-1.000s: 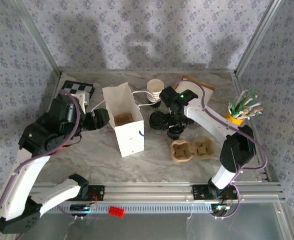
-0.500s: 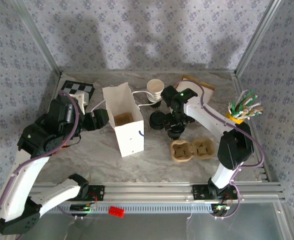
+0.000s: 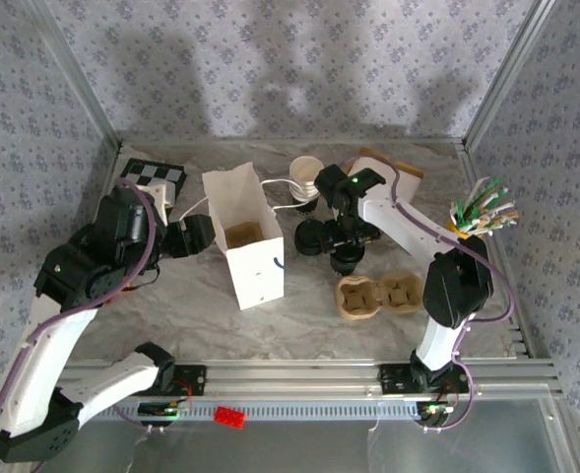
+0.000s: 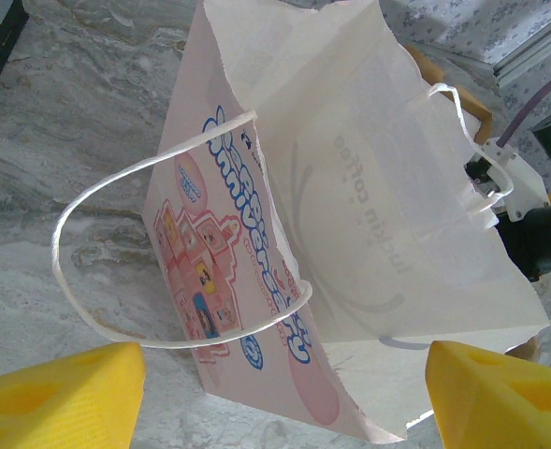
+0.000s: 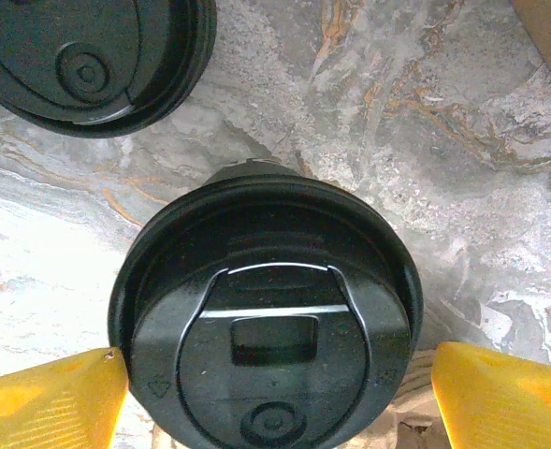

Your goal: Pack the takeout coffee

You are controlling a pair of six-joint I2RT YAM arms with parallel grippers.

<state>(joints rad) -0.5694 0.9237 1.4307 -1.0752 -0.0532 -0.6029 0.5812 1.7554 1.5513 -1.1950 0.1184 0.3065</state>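
Little of the packing is looking done from the top external camera. The white paper bag [image 3: 242,236] is standing open at the middle of the table [image 3: 299,325], with something brown showing at its bottom that I cannot identify. The paper cup [image 3: 306,175] is waiting uncovered at the bag's 1 o'clock. The pulp carrier [image 3: 378,296] is lying empty at its 4 o'clock. Two black lids are sitting at its 3 o'clock, and the right gripper [image 3: 347,248] is hovering over the nearer one. The left gripper [image 3: 197,236] is waiting at the bag's 9 o'clock. By my judgement, capping the cup, seating it in the carrier and loading the bag are all remaining.

Through the left wrist camera, the bag is looking thin and creased, printed in pink and blue, its mouth gaping toward 12 o'clock and one white handle [image 4: 116,253] looping out at 9 o'clock. The left gripper's yellow fingers [image 4: 60,388] are standing spread wide, gripping nothing.

Through the right wrist camera, the black lid [image 5: 266,323] is lying centred, glossy and domed with a sip tab, and the second lid [image 5: 93,56] is resting at its 11 o'clock. The right gripper [image 5: 275,402] is straddling the centred lid with its fingers [image 5: 509,398] spread. Whether they are touching its rim, or whether a cup is sitting under it, I cannot tell.
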